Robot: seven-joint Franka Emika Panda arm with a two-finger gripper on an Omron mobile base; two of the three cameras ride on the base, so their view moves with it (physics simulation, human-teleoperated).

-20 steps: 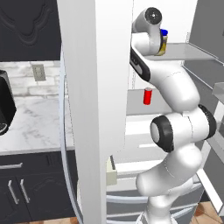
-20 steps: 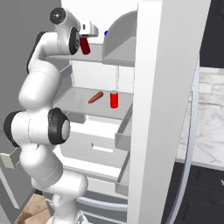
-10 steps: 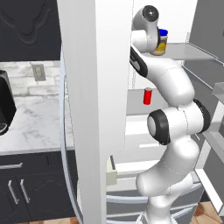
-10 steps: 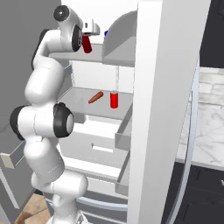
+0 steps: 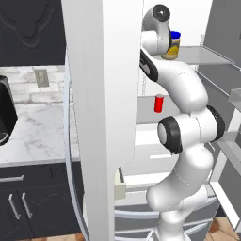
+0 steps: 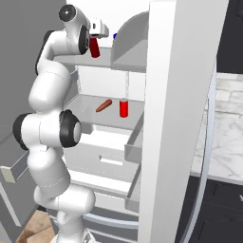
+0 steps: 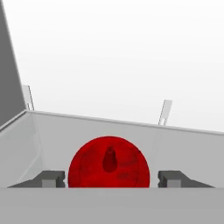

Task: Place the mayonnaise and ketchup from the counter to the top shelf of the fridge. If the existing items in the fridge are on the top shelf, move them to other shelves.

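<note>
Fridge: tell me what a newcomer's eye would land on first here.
The white arm reaching high into the open fridge, its claw holding the red ketchup above the top shelf. Next, the mayonnaise with its blue cap on that shelf, and the red can beside an orange-red oval one shelf down.

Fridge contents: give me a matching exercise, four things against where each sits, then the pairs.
Things:
1. ketchup
2. mayonnaise
3. red can
4. orange-red oval item

Places:
A. lying on the lower shelf
B. held in the hand's fingers, above the top shelf
C. standing on the lower shelf
D. top shelf, blue cap up

Pairs: 1-B, 2-D, 3-C, 4-A
</note>
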